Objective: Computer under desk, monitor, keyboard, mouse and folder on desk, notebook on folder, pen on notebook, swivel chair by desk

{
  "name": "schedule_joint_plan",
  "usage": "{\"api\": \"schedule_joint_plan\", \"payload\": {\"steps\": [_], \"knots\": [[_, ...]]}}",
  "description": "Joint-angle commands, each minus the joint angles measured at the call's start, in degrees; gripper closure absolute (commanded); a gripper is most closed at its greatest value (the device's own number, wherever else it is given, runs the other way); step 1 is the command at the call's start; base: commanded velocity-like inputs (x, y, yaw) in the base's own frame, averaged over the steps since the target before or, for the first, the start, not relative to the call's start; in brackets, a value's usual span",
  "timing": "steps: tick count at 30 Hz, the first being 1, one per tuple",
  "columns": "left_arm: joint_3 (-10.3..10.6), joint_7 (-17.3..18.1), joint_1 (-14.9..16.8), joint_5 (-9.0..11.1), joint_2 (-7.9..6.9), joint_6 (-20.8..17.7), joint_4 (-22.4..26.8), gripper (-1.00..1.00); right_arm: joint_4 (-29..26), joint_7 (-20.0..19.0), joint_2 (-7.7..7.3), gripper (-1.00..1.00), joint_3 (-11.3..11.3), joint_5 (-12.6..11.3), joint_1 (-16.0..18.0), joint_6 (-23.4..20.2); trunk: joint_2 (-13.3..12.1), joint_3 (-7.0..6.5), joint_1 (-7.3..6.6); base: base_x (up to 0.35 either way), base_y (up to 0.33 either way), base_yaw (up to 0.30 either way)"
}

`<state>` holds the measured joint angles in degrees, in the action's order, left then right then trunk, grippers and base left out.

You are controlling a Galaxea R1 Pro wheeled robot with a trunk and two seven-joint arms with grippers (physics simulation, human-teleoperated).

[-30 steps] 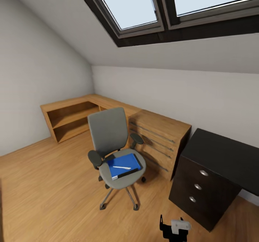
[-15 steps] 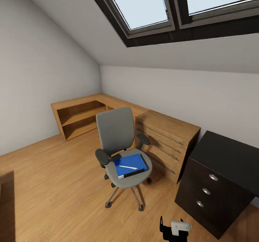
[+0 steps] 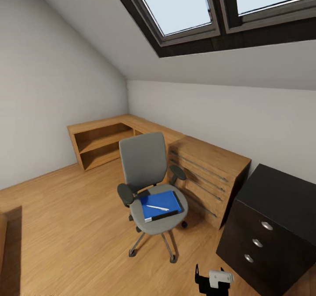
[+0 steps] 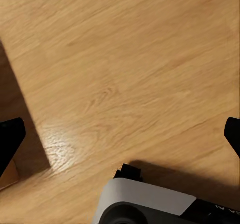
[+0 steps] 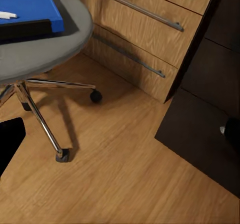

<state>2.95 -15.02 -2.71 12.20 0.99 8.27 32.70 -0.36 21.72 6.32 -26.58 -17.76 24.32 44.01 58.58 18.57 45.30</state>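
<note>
Wooden floor, with the chair and the furniture standing on it

The light wood-plank floor [image 3: 66, 217] carries the swivel chair [image 3: 147, 173], whose chrome star base and black casters rest on the boards. On its grey seat lies the blue folder [image 3: 159, 203], black spine toward the seat's front edge, and a thin white pen [image 3: 158, 207] lies across the folder's cover. Just behind the chair a wooden dresser [image 3: 210, 173] with long bar handles stands on the floor against the wall, next to a low open wooden shelf unit [image 3: 101, 140] in the corner. Beside the dresser stands the black desk [image 3: 281, 199], its drawer unit with round silver knobs reaching the floor.
</note>
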Motion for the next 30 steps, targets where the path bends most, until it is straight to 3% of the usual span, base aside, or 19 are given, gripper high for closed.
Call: {"api": "schedule_joint_plan", "payload": {"steps": [1,8,15,19,25,30], "knots": [[0.31,-0.37,-0.01,0.6,-0.18,0.17,0.09,-1.0,0.01,0.34,0.01,-1.0,-0.5,-0.25,0.02,0.08,0.04,0.06,0.03,0.22,-0.23,0.254],[0.11,-0.51,-0.01,1.18,-1.31,0.17,0.33,-1.0,0.01,0.34,0.06,-1.0,-0.49,-0.25,0.02,0.2,0.04,0.06,0.03,0.229,-0.241,0.27],[-2.03,-0.4,0.0,6.8,-1.97,0.21,0.57,-1.0,0.01,0.36,0.1,-1.0,-0.53,-0.17,0.02,0.2,0.04,0.08,0.03,0.201,-0.233,0.223],[-2.47,-0.41,-0.01,8.34,-1.97,0.33,0.61,-1.0,0.01,0.34,0.1,-1.0,-0.57,-0.19,0.02,0.2,0.04,0.09,0.03,0.057,-0.077,0.051],[-2.5,-0.41,-0.01,8.45,-1.96,0.35,0.61,-1.0,0.01,0.39,0.11,-1.0,-0.54,-0.25,0.02,0.2,0.04,0.09,0.03,0.002,-0.003,0.002],[-2.51,-0.42,-0.01,8.46,-1.96,0.35,0.61,-1.0,0.01,0.43,0.18,-1.0,-0.56,-0.25,0.02,0.2,0.04,0.09,0.03,0.0,0.0,0.235]]}}
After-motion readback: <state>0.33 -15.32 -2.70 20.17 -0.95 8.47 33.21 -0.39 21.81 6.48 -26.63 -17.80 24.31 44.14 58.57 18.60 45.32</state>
